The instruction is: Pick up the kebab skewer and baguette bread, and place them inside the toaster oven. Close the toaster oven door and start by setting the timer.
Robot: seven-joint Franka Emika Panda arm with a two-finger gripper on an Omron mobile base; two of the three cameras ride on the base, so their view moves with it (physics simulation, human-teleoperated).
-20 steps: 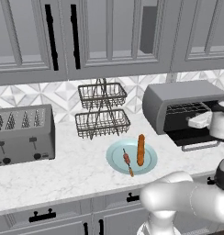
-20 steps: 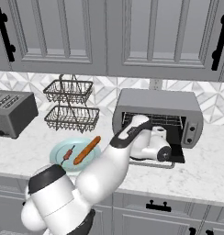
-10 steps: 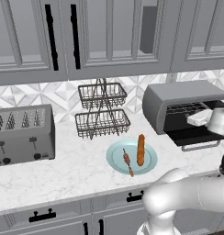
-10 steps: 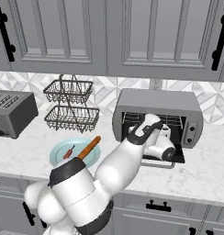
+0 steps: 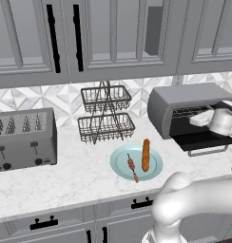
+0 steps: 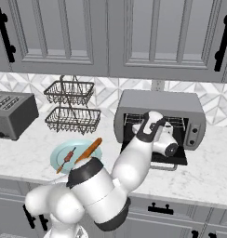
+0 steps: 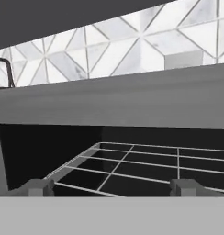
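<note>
Two dark fingertips (image 7: 36,186) of the white arm's gripper (image 7: 111,187) stood wide apart, empty, at the open mouth of the grey box-shaped toaster oven (image 5: 184,107), wire rack (image 7: 132,165) ahead. Short kebab skewer (image 5: 132,167) and brown baguette (image 5: 146,154) lay side by side on the pale teal plate (image 5: 121,156), at 8 o'clock of the oven.

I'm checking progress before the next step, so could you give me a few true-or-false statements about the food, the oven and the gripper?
1. The skewer lies on the plate. True.
2. The bread is already inside the toaster oven. False: it lies on the plate beside the skewer.
3. The toaster oven door is shut. False: it hangs open.
4. The gripper is open and empty, facing the oven's wire rack. True.
</note>
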